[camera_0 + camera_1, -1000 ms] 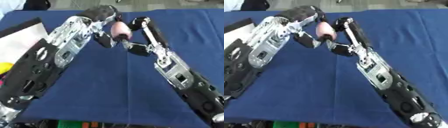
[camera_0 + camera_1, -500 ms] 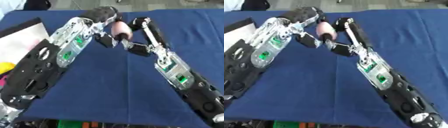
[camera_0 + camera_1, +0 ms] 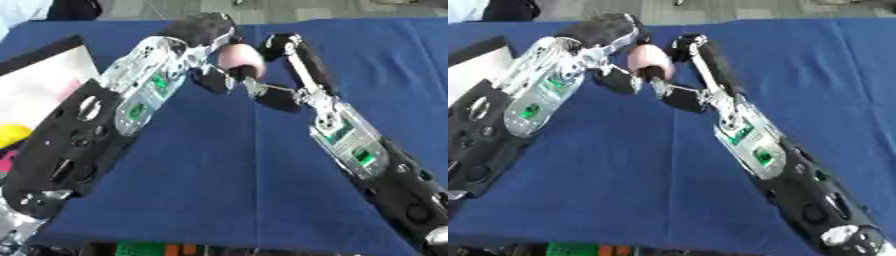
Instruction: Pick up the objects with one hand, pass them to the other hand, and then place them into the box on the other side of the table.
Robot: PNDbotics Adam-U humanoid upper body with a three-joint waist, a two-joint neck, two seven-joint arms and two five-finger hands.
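Bright even light, soft, perhaps motion-blurred.

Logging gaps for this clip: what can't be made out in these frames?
- Pink object: what it is; a fingertip covers the lower part of it.
- Which hand bears it: left hand and right hand crowd it, fingers overlapping.
- White box: cut off by the left eye view's left edge; contents show only as yellow and pink scraps.

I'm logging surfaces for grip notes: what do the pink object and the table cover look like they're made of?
Pink object: smooth, matte, rounded, possibly soft plastic or foam; unclear. Table cover: blue cloth, matte, with faint creases.
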